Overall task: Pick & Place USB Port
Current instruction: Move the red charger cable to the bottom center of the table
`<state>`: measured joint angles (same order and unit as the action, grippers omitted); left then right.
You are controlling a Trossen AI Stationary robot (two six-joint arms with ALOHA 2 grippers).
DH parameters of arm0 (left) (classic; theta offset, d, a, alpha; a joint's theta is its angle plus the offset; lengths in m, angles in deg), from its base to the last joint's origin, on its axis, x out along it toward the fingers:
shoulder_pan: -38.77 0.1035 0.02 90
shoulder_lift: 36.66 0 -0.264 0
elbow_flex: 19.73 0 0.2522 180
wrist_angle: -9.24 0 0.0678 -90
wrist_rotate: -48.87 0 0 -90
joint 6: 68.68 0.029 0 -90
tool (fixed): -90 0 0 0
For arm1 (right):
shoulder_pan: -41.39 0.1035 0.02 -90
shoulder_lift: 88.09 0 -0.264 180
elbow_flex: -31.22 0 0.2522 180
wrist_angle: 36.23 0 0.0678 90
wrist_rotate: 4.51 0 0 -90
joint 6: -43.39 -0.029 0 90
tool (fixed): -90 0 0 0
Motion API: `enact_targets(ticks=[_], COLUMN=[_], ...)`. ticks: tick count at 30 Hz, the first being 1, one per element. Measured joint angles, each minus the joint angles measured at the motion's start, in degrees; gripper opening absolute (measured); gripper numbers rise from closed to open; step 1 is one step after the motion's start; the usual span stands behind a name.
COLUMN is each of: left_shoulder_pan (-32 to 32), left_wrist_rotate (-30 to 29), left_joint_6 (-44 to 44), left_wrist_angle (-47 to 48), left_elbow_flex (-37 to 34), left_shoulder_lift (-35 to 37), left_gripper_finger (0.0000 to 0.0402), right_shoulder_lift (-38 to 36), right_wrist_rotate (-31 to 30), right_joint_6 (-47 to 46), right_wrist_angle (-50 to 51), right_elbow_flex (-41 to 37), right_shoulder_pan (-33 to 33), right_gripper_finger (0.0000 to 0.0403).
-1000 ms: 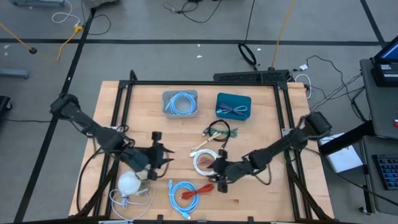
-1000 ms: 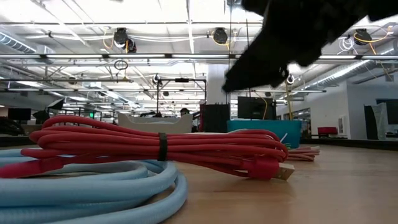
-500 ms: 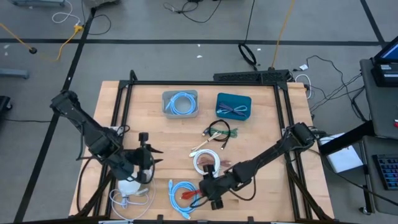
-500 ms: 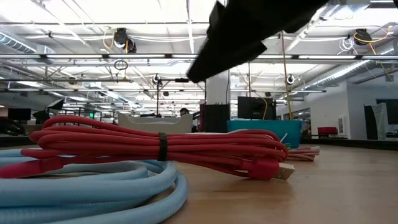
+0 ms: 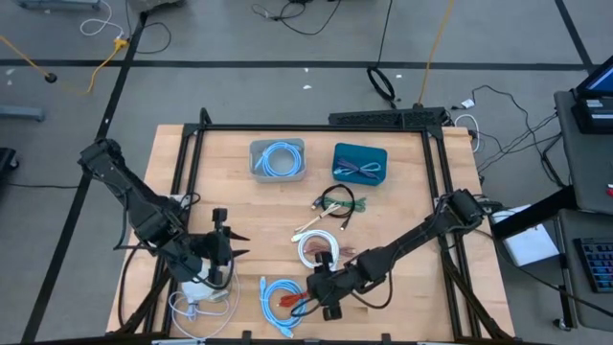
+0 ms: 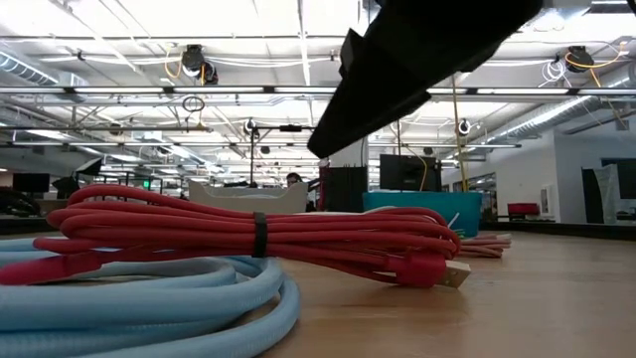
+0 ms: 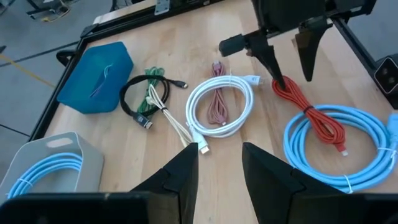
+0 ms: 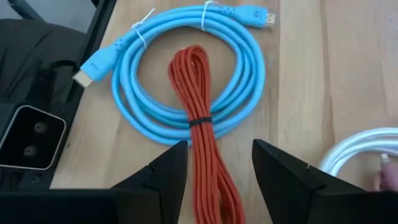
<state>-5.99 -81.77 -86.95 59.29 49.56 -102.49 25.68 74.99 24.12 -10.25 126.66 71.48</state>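
Note:
A red cable bundle (image 5: 295, 300) with a black tie lies across a light blue cable coil (image 5: 281, 297) near the table's near edge; it also shows in the right wrist view (image 8: 200, 155) and the low view (image 6: 248, 234). My right gripper (image 5: 314, 295) is open and hovers just above the bundle, with one finger on each side of it (image 8: 214, 180). The low view shows the gripper (image 6: 333, 134) clear of the cable. My left gripper (image 5: 234, 245) is open and empty over the table's near left part.
A white coil (image 5: 316, 249) around a pink cable lies just beyond the red bundle. Black and green cables (image 5: 337, 201) lie mid-table. A grey bin with a blue cable (image 5: 278, 159) and a teal bin (image 5: 359, 163) stand at the far side. A white cable and plug (image 5: 196, 292) lie near left.
My right gripper has gone toward the table's near and left edges, from beside the white coil to above the red bundle, and has come down a little. My left gripper has drawn back toward the left edge. The cables have not moved.

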Motion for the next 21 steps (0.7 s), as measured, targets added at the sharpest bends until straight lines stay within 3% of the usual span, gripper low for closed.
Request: enact_targets(ticks=[15, 21], left_shoulder_pan=[0.04, 0.04], left_wrist_rotate=[-0.39, -0.35], left_joint_6=[0.1, 0.13], left_wrist_angle=[-0.05, -0.02], left_elbow_flex=[-0.02, -0.02], left_shoulder_lift=[0.0, 0.0], left_gripper_finger=[0.0129, 0.0129], right_shoulder_lift=[5.23, 5.19], right_wrist_rotate=[4.78, 4.69], right_joint_6=[0.13, -0.79], right_wrist_angle=[-5.15, -5.84], right_elbow_flex=[-0.33, -1.78], right_shoulder_pan=[-1.27, -1.27], right_gripper_finger=[0.017, 0.014])
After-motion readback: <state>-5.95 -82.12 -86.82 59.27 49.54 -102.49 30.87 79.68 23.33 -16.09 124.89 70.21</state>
